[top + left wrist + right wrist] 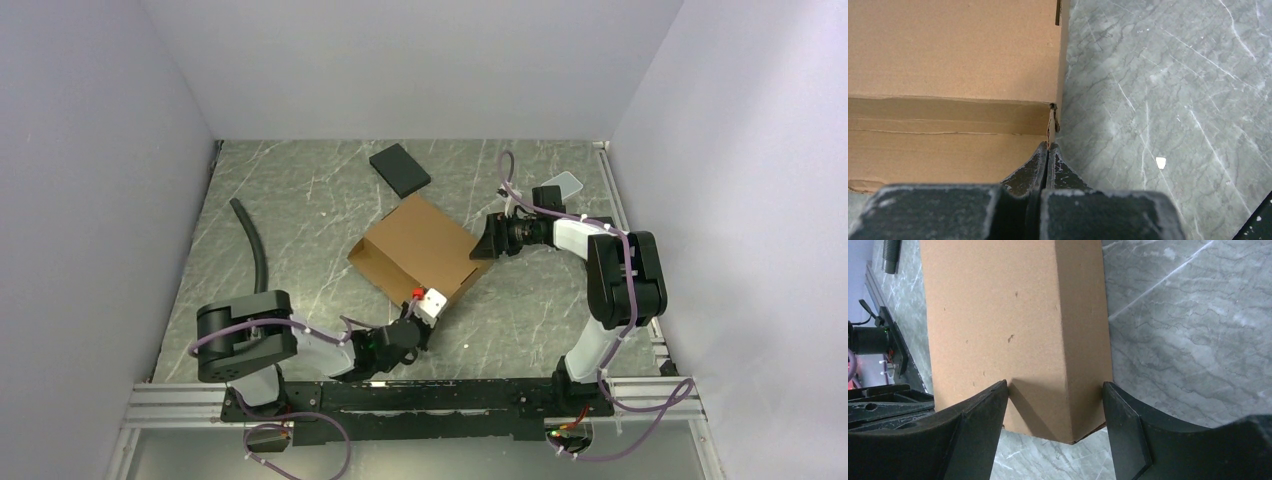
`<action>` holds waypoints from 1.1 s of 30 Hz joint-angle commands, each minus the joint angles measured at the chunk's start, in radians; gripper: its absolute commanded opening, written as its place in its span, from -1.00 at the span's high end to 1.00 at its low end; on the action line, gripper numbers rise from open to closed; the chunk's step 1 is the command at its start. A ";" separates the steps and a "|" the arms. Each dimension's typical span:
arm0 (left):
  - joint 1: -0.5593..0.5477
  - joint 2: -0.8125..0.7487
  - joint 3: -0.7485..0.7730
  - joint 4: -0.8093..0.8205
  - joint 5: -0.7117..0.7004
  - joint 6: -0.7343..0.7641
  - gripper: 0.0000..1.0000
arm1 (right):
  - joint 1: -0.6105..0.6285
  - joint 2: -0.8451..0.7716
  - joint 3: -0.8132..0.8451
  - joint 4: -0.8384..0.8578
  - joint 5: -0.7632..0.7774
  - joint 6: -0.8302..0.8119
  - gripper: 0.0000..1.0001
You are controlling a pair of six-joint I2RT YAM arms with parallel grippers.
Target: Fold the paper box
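Observation:
The brown paper box (pixel 415 248) lies open in the middle of the table, turned diagonally. My left gripper (pixel 426 300) is at its near corner. In the left wrist view the left gripper (pixel 1049 146) is shut, with the thin edge of a box (pixel 953 55) side wall pinched between its tips. My right gripper (pixel 488 240) is at the box's right corner. In the right wrist view the right gripper (pixel 1054 390) is open, and its fingers (pixel 990 407) stand on either side of the corner of the box (pixel 1013 325), close against the cardboard.
A flat black slab (pixel 400 170) lies behind the box. A black hose (pixel 252 245) curves at the left. A small translucent container (pixel 566 185) sits at the back right behind the right arm. White walls enclose three sides.

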 commanded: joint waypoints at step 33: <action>0.435 -0.664 -0.022 -0.886 0.429 -0.877 0.57 | 0.040 0.024 0.041 -0.034 0.065 -0.032 -0.36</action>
